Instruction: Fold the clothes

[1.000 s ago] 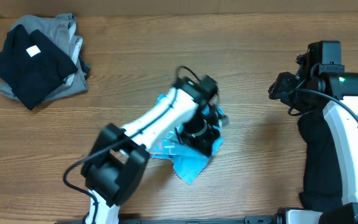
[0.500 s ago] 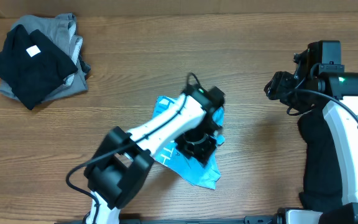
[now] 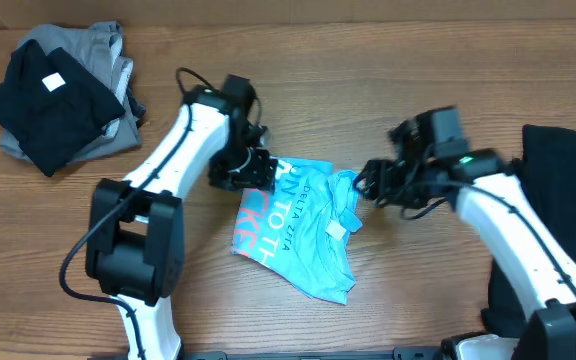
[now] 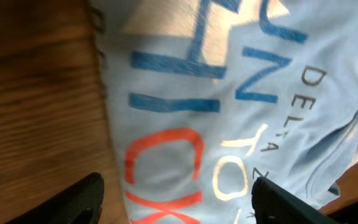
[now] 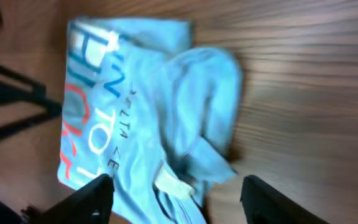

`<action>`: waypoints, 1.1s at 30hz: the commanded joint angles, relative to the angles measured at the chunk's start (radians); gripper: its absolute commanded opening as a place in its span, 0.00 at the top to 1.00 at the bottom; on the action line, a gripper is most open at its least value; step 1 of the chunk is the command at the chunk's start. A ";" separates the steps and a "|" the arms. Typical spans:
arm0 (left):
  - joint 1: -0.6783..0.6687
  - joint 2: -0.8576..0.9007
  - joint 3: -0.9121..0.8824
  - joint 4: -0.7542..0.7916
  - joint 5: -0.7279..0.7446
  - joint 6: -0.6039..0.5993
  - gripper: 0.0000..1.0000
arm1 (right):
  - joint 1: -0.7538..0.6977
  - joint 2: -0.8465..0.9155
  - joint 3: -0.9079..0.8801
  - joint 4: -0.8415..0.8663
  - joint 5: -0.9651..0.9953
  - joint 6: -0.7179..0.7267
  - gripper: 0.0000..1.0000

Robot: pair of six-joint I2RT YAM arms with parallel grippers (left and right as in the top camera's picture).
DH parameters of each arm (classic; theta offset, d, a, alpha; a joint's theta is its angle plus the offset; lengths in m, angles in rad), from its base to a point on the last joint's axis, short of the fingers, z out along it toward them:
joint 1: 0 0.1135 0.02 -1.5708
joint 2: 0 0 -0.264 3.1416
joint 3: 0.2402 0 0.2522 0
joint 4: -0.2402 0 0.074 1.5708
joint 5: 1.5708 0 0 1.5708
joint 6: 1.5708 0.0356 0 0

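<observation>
The light blue T-shirt (image 3: 298, 230) lies crumpled and partly folded mid-table, its white and pink-red lettering facing up. My left gripper (image 3: 253, 175) hovers open at its upper left edge; in the left wrist view the lettering (image 4: 229, 112) fills the frame between the spread fingers (image 4: 82, 199). At the shirt's upper right edge my right gripper (image 3: 366, 185) is open too. The right wrist view has the bunched collar and white label (image 5: 173, 183) between its fingers (image 5: 278, 199). Neither gripper holds cloth.
A stack of black and grey T-shirts (image 3: 58, 95) sits at the far left corner. A black cloth (image 3: 568, 180) lies at the right edge, beyond the right arm. Bare wood surrounds the blue shirt.
The left gripper opened, let go of the blue shirt and moved to its upper left edge. The shirt now lies flatter. The right arm swung in from the far right.
</observation>
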 commanded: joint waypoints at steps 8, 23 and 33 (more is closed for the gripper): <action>0.012 -0.028 -0.174 0.122 0.237 0.094 0.17 | 0.104 0.124 -0.123 0.283 0.048 -0.010 0.28; 0.012 -0.028 -0.267 0.207 0.221 0.091 0.17 | 0.008 0.177 -0.031 0.228 0.222 0.051 0.96; 0.013 -0.028 -0.267 0.203 0.196 0.091 0.15 | -0.126 0.159 0.008 0.104 0.178 0.046 0.42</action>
